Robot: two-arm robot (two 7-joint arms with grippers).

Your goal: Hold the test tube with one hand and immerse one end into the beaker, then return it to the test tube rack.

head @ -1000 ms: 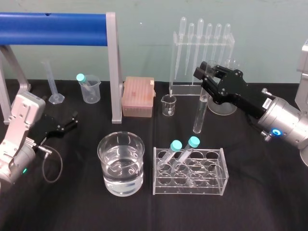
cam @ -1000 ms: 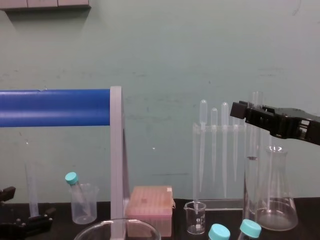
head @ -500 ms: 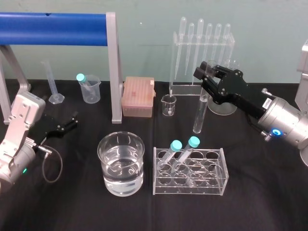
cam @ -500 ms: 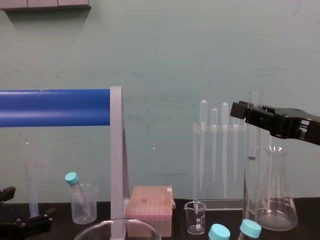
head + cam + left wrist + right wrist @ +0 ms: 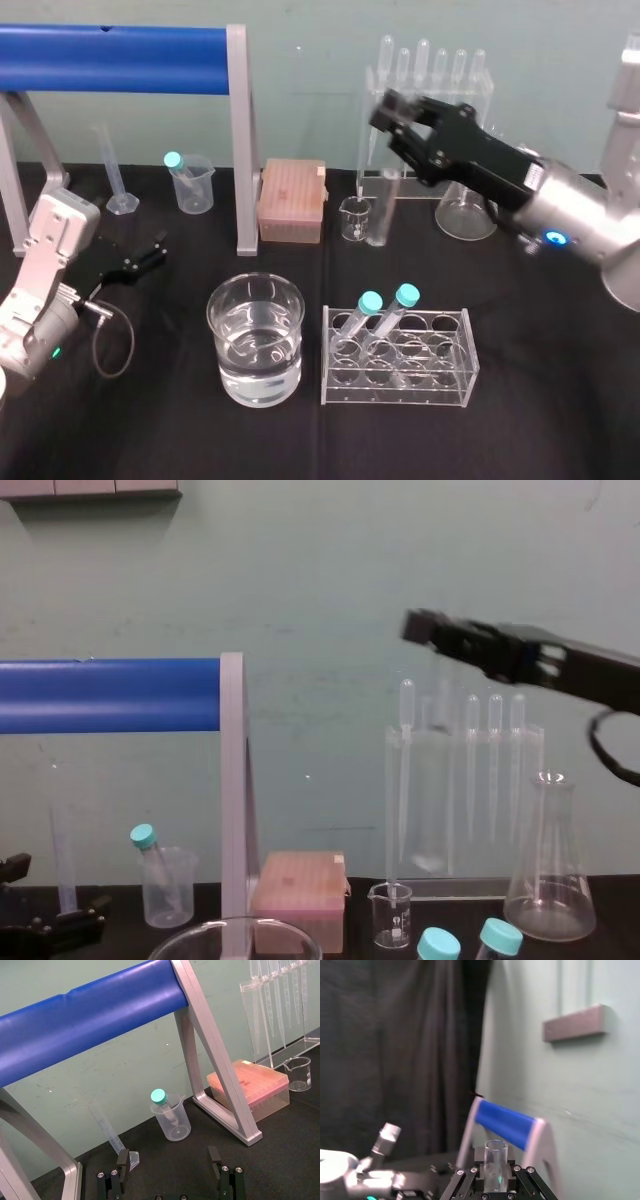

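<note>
One tube aloft, glassware close by.
R gripper (image 5: 395,125) is clamped on the test tube (image 5: 383,210) near its top, so it hangs over the table near the tiny beaker (image 5: 352,220), well apart from the beaker (image 5: 255,335). Risks: long tail clips small glass or beaker rim, or tube slips. L gripper (image 5: 143,260) parked, jaws apart.

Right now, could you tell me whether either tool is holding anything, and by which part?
The right tool holds the test tube near its open top end; the left tool holds nothing.
</note>
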